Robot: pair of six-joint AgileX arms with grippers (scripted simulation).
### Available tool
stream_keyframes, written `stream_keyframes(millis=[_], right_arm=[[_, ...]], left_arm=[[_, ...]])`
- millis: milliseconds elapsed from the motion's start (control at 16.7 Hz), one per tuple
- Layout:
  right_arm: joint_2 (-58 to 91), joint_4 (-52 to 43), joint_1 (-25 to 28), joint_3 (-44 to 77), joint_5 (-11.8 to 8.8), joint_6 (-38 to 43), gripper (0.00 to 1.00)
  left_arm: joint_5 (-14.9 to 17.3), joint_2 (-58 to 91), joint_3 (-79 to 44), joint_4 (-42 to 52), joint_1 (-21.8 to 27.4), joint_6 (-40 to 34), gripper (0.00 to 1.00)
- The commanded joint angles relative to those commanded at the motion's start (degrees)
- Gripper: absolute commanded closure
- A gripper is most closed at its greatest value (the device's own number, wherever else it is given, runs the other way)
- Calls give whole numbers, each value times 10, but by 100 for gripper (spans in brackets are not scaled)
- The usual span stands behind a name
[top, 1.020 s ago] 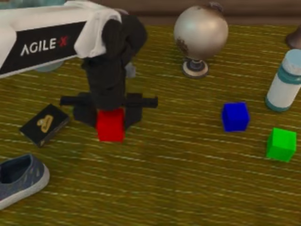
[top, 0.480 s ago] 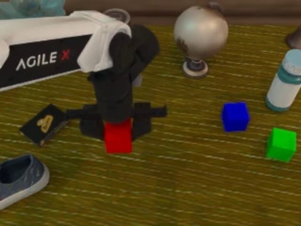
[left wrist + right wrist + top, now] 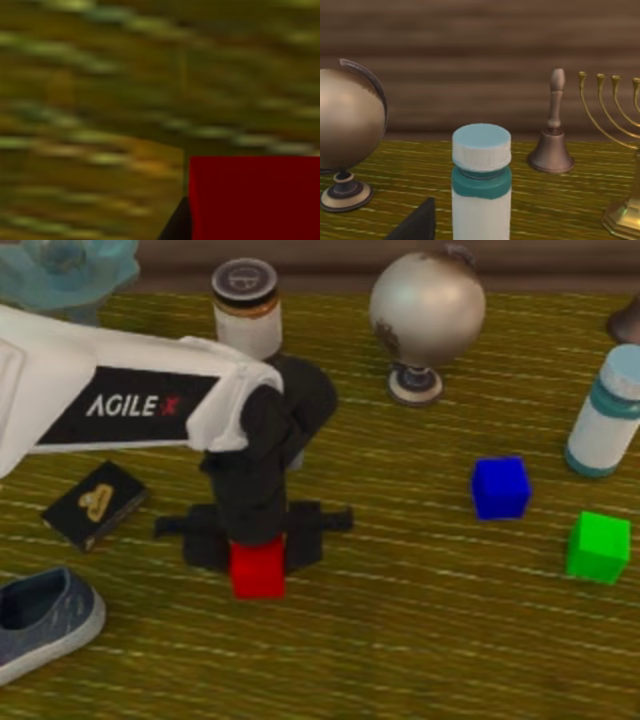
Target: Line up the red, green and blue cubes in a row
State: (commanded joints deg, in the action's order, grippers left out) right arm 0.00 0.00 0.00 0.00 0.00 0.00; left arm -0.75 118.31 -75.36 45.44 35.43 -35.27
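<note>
Left gripper (image 3: 258,548) fingers clamped on red cube (image 3: 258,571), carrying it toward the camera for the row.

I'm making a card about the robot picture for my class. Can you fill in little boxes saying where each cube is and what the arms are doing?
red cube: held between the fingers of the left gripper, left of the table's middle
blue cube: on the table, right of the middle, on its own
green cube: on the table near the right edge, right of the blue cube and a bit nearer the camera
row made: not yet
left arm: reaching in from the left, carrying the red cube
right arm: out of the top view
nearby: globe, white jar, shoe
</note>
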Motion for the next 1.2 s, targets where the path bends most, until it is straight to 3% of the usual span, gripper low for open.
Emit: stream_keyframes(millis=[240,1020,1200], right_arm=[[0,0,0,0,0,0,0],[0,0,0,0,0,0,0],[0,0,0,0,0,0,0]], left_arm=[[0,3,4,-6,0,0,100],[0,3,4,-6,0,0,2],[0,3,4,-6,0,0,0]])
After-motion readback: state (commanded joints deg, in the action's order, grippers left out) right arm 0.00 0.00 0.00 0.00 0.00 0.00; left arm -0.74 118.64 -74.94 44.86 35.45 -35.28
